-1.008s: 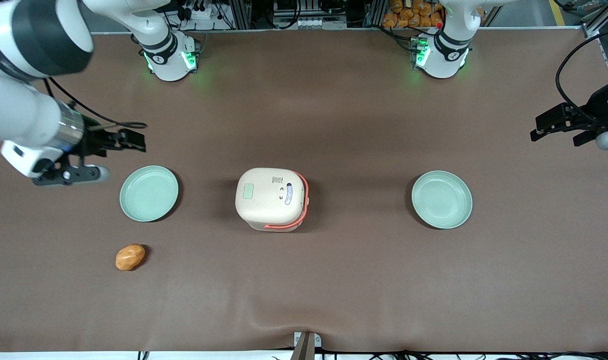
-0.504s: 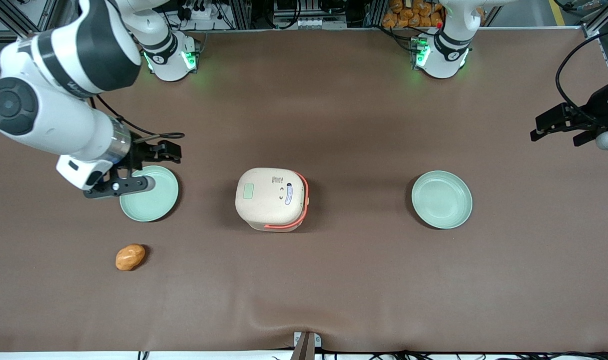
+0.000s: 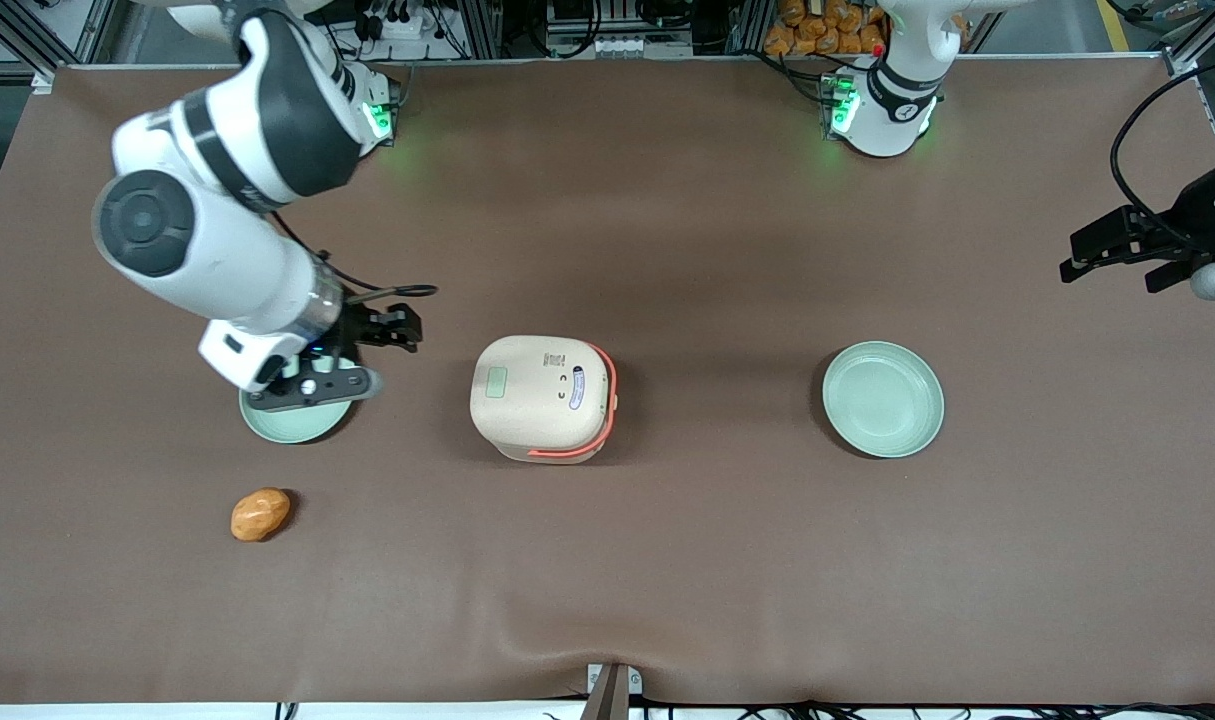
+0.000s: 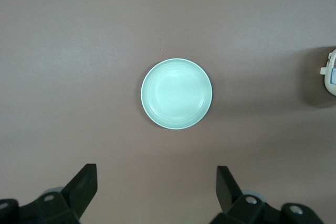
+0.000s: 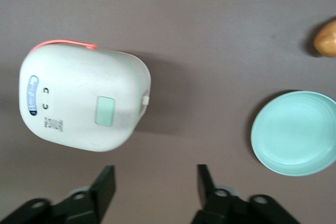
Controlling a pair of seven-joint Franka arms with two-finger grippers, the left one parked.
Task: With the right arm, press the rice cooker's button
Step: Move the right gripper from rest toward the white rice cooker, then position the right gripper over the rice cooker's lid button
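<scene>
Above the round pale green plate (image 3: 292, 425) at the working arm's end of the brown tabletop (image 3: 667, 250), black claw (image 3: 392, 328) now nearer, open and empty, closing on the small cream rounded-square rice cooker (image 3: 542, 397) at its three o'clock mid-tabletop, button unpressed.

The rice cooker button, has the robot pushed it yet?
Not yet. The rice cooker sits shut and untouched. The right arm holds its tool, fingers open, above the table between the nearby plate and the cooker, empty. Reaching the cooker and pressing remain.
</scene>
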